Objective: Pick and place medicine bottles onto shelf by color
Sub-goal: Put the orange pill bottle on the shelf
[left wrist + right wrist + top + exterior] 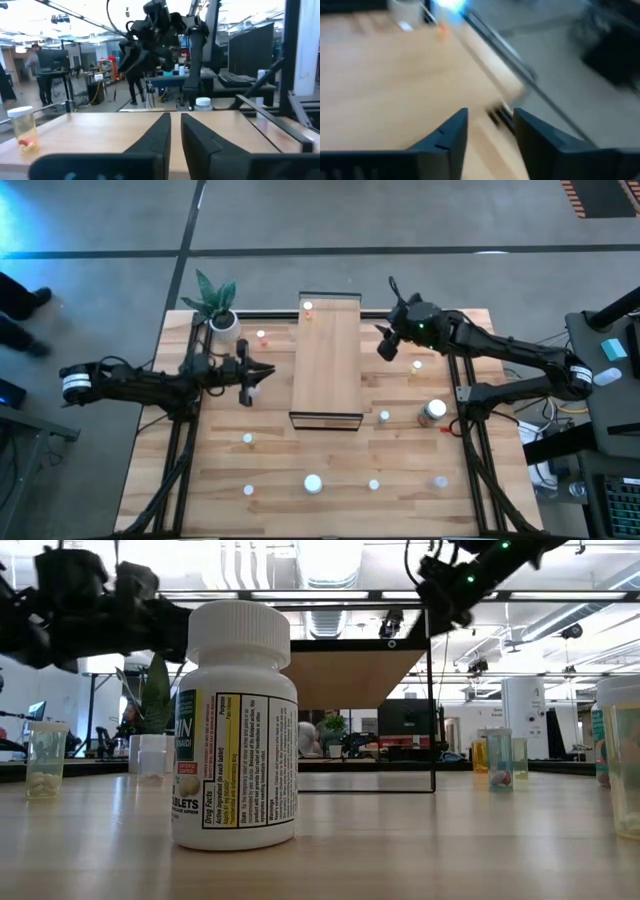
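The shelf (pixel 325 360), a long box with a light wood top and a black frame, stands mid-table. One clear bottle with reddish pills (pixel 23 129) stands on the shelf's far end (pixel 307 307). More medicine bottles stand scattered on the table: a white-capped one (pixel 255 392), a wide jar (pixel 433 411) and a large white bottle (pixel 235 730). My left gripper (pixel 266 372) is shut and holds nothing. It points at the shelf's left side, level with the shelf top. My right gripper (pixel 384 348) hangs open and holds nothing, above the table off the shelf's far right corner.
A white pot with a green plant (pixel 222 320) stands at the far left, behind my left arm. Small bottles dot the near half of the table (pixel 313 483), (pixel 374 484), (pixel 249 490). The black table frame rails run along both sides (pixel 470 450).
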